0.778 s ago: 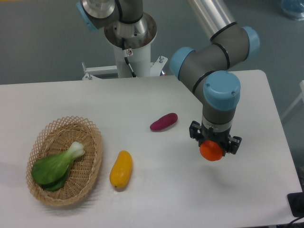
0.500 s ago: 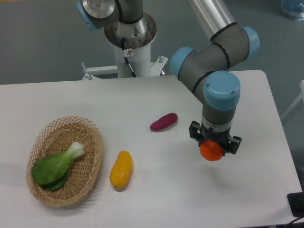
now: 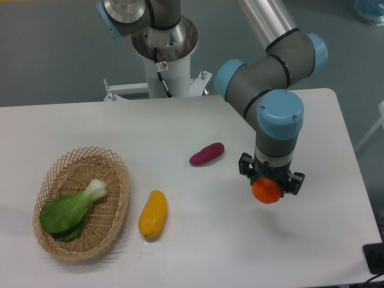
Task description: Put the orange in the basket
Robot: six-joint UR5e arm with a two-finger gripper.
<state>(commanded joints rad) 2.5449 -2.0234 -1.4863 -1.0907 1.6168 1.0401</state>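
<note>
- Camera view from above the table: the gripper has its jaws clamped on the orange, over the right side.
- Looks like the orange is lifted off the surface, though from this angle I can't be totally sure how high.
- So the pickup is done, I'd say; the carry and drop are left.
- Basket sits well apart at the far left, with a leafy green already in it.
- Yellow fruit and purple vegetable lie between.
</note>
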